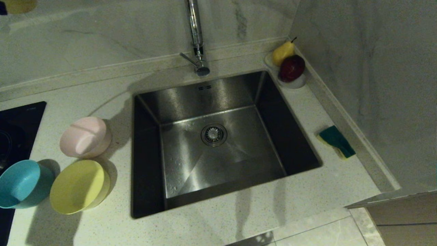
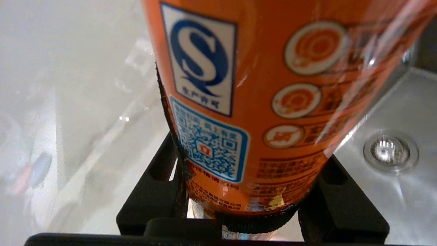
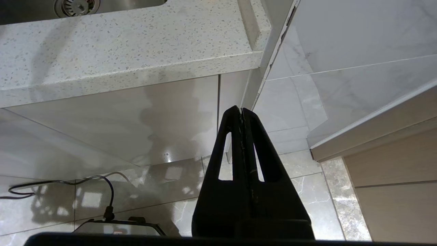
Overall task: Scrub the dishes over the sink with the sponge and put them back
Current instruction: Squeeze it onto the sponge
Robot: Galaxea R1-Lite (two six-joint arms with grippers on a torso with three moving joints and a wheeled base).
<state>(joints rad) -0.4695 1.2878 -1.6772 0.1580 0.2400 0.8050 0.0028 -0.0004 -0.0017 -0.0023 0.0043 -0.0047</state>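
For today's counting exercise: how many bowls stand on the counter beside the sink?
3, all left of the sink: the pink bowl nearest the wall, the yellow bowl in front of it, the blue bowl farthest left. None seems hidden.

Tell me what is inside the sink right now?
In the head view the sink holds only its round drain strainer and some water drops; no bowl or sponge is inside. The near wall hides the strip of floor below it.

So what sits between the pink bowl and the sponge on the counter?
In the head view, the sink lies between the pink bowl and the sponge, with only bare counter either side of it.
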